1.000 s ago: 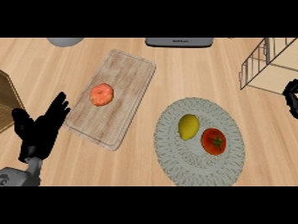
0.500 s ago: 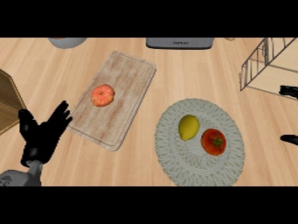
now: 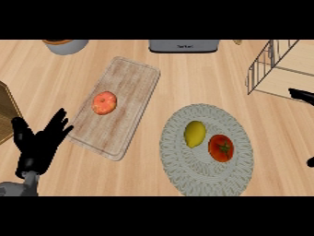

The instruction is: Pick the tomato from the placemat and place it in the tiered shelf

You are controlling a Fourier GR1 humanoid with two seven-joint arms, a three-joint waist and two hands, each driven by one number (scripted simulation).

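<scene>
Your right robot hand [image 3: 313, 99] has spread wide at the view's right edge over the last second, holding nothing, so the tomato [image 3: 220, 148] still lies on the placemat [image 3: 186, 177] beside the lemon [image 3: 194, 133], ungrasped, the tiered shelf [image 3: 275, 69] waiting beyond.

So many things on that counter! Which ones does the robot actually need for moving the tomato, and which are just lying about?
Needed:
tomato
round placemat
tiered shelf
right hand

Just lying about:
lemon
cutting board
peach-like fruit
bowl
grey appliance
left hand, resting open
</scene>
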